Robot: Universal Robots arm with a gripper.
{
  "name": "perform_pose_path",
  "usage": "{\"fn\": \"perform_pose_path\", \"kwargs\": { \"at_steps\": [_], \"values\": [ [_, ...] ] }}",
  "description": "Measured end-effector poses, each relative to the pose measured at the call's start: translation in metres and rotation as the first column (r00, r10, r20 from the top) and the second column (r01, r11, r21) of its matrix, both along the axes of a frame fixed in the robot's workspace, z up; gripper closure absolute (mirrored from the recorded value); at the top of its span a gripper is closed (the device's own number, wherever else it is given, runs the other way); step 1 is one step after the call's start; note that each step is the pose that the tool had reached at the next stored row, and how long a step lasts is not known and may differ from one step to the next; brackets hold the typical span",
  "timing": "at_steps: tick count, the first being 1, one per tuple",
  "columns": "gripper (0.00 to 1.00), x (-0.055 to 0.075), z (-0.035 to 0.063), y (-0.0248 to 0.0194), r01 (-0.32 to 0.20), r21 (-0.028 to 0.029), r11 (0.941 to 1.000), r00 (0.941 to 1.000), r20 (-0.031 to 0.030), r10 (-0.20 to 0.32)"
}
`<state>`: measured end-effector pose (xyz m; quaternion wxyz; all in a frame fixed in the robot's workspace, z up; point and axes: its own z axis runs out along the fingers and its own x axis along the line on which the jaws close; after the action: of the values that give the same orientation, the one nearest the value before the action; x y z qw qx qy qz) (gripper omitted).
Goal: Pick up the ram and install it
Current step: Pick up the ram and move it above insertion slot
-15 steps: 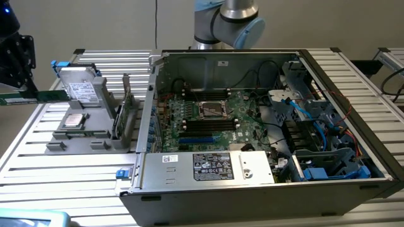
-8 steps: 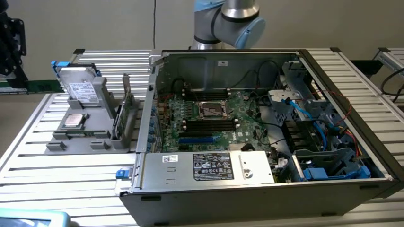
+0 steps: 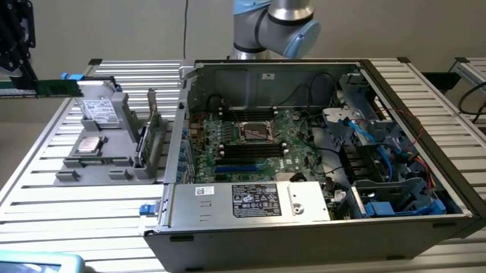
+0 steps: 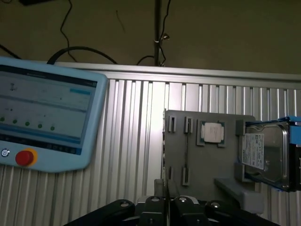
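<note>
Exterior view: gripper (image 3: 17,71) seen at exterior view's far left edge, jaws narrowed onto ram (image 3: 57,87). Ram held level in air, by near end of grey parts tray (image 3: 95,165) on slatted table (image 3: 45,199). Hard drive (image 3: 99,108) and processor chip (image 3: 90,145) seated in tray. Open computer case (image 3: 304,244) placed to exterior view's right, memory slots (image 3: 251,150) beside CPU socket (image 3: 256,132).

Wrist view: fingers closed on thin edge-on strip. Teach pendant (image 4: 47,117), tray, chip and drive seen beyond.
</note>
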<state>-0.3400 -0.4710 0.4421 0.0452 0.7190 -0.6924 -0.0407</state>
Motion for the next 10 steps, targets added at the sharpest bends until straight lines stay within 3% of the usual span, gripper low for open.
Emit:
{"fn": "perform_pose_path", "kwargs": {
  "at_steps": [3,8,10],
  "values": [
    [0.86,0.006,0.0036,-0.0024,0.000,0.0055,1.0000,1.0000,-0.0063,0.000],
    [0.86,0.011,0.0038,-0.0132,0.000,0.0076,1.0000,0.9997,-0.0243,0.000],
    [0.86,0.015,0.0040,-0.0158,0.000,0.0099,1.0000,0.9996,-0.0269,0.000]
  ]
}}
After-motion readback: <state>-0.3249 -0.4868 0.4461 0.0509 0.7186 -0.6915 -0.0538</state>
